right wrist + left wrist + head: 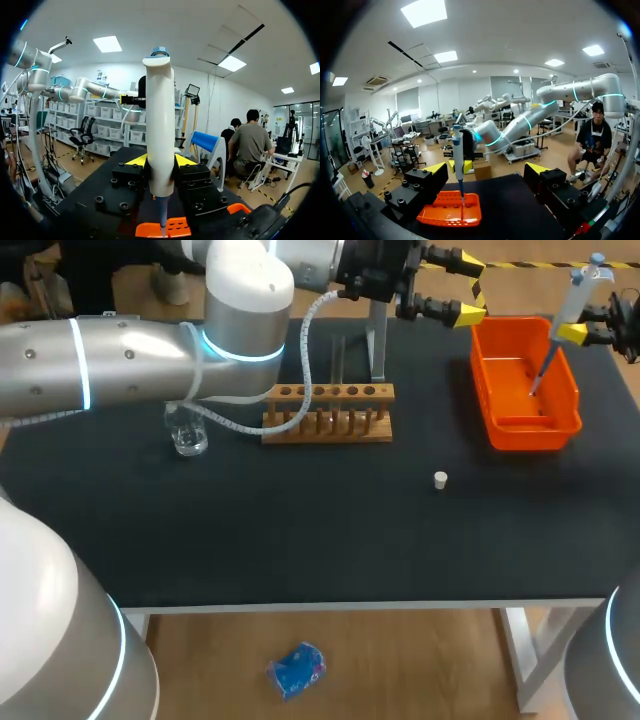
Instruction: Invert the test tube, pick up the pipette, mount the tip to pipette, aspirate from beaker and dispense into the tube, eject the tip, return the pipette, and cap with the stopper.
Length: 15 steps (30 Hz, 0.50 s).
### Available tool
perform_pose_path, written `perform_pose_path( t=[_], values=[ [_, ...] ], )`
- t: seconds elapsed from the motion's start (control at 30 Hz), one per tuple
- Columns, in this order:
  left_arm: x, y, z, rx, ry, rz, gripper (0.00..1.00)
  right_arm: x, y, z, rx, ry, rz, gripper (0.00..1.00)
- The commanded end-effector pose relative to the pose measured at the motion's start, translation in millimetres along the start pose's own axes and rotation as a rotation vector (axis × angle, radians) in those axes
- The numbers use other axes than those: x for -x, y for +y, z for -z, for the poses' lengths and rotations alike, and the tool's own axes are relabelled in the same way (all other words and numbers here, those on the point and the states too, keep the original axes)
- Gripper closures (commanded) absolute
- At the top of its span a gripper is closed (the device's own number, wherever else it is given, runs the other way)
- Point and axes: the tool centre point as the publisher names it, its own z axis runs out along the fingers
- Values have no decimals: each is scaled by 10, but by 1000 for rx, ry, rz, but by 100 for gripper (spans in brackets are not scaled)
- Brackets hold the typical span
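My right gripper (590, 333) is shut on a white pipette with a blue top (577, 295), which it holds tilted over the orange bin (500, 428). The pipette's thin lower end points down into the bin. In the right wrist view the pipette (160, 135) stands upright between the yellow tips of the right gripper (160, 161). My left gripper (468, 287) hangs open and empty above the table's far edge, left of the bin. From the left wrist view, the pipette (458, 155) and bin (440, 216) lie ahead of the left gripper (487, 170). A small white stopper (440, 479) lies on the mat.
A wooden test tube rack (328, 412) stands mid-table with a grey metal stand (378, 340) behind it. A clear glass beaker (187, 432) sits left of the rack, under my left arm. The black mat in front of the rack is bare apart from the stopper.
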Motion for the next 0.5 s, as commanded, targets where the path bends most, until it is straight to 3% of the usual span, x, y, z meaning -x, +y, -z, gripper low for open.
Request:
perform_pose_path(
  t=[0.03, 0.27, 0.5],
  values=[
    [238, -32, -194, 15, 32, -15, 0, 0, 2, 2, -2, 0, 1, 100],
    [503, -74, -417, 73, 39, 49, 0, 0, 2, 2, -2, 0, 1, 100],
    [666, -143, -610, 50, -5, 96, 0, 0, 2, 2, -2, 0, 1, 100]
  ],
)
